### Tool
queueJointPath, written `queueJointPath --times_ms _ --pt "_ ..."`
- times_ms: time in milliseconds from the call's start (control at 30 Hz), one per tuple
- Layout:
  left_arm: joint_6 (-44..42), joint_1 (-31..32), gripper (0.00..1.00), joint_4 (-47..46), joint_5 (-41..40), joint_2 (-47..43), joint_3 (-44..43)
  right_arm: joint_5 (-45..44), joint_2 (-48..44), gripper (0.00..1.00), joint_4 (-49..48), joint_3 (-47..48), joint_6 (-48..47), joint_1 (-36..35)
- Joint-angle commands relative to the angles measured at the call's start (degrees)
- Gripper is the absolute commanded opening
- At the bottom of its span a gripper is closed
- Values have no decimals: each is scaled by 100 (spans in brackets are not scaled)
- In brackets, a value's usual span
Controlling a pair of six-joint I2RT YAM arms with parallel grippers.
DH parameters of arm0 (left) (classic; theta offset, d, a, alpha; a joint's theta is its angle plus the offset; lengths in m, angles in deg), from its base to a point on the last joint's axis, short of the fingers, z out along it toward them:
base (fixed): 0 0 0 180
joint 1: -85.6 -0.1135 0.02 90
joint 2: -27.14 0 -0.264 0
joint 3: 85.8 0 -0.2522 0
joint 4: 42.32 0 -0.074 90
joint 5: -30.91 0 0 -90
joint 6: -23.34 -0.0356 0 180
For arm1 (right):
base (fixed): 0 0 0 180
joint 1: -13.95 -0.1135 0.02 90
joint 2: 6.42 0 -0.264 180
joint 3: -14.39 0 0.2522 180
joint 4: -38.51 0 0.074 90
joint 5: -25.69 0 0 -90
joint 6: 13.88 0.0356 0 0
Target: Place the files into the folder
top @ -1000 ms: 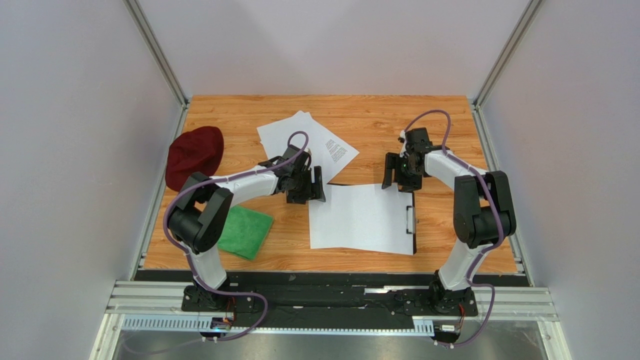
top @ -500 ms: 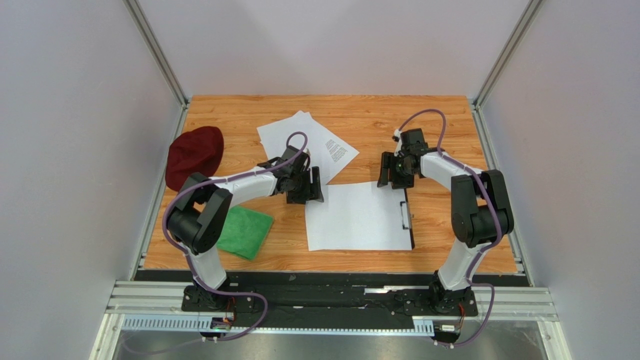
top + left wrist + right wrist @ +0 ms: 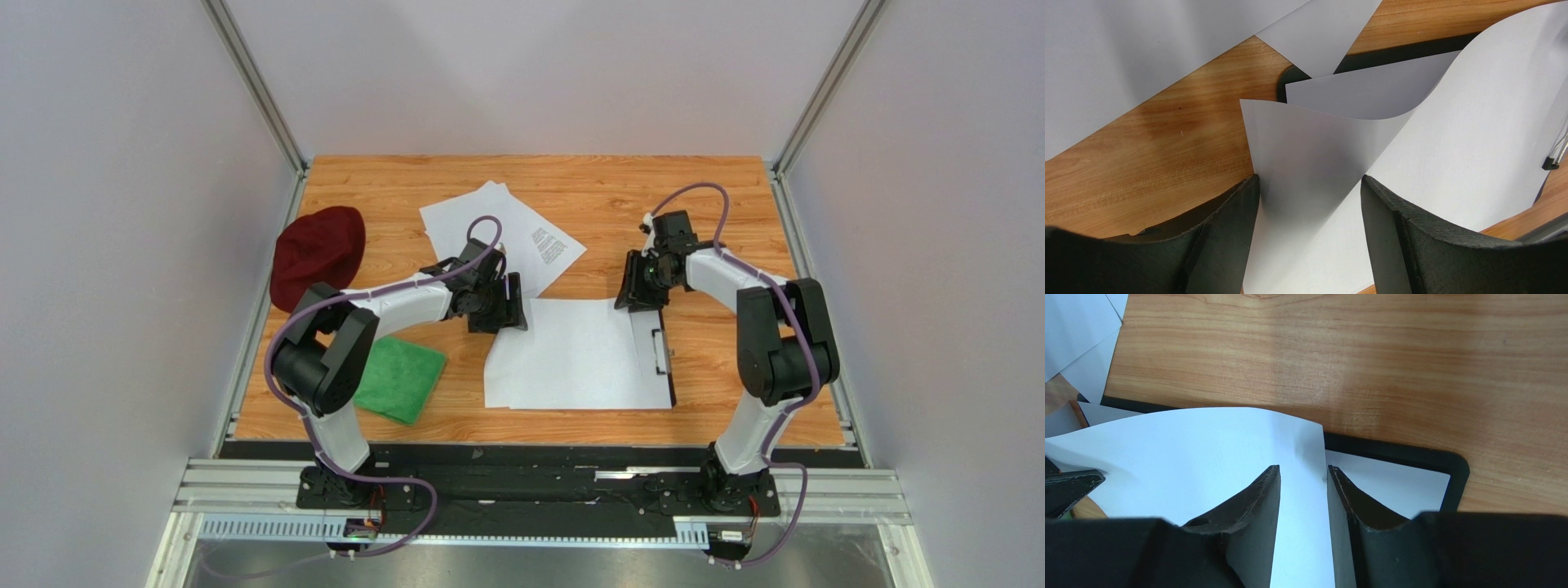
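Observation:
A white sheet (image 3: 570, 355) lies over the black folder (image 3: 670, 368), whose edge shows along the sheet's right side. My left gripper (image 3: 513, 304) is at the sheet's far left corner. In the left wrist view its jaws (image 3: 1309, 180) stand wide open around the curled-up sheet (image 3: 1321, 153), which leans on one finger. My right gripper (image 3: 639, 284) is at the far right corner. In the right wrist view its jaws (image 3: 1303, 468) stand a little apart over the raised sheet (image 3: 1198, 453). The folder's rim (image 3: 1413, 456) and another sheet (image 3: 1395, 484) inside it show there. More sheets (image 3: 491, 221) lie behind, one with printed text (image 3: 552, 249).
A dark red hat (image 3: 317, 254) lies at the far left. A green cloth (image 3: 401, 377) lies at the near left beside the left arm. A metal clip (image 3: 660, 352) sits on the folder's right side. Grey walls close in the table.
The top sheet has slid left and its near left corner now pokes past the folder. My right gripper has moved left and slightly back. My left gripper has barely moved.

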Motion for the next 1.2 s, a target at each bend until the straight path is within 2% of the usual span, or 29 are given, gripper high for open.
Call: queueJointPath --times_ms 0,200,567,1167 --pt "-110 10 70 315 44 146 99 91 -461 36 250 62 354 -47" --pt "-40 71 69 174 273 253 64 -163 -795 36 313 -211 417 -29" --pt "13 230 69 253 221 384 -191 -611 -803 36 374 -553 285 15" --pt "4 291 69 297 247 534 -375 -761 -1410 34 418 -923 364 59"
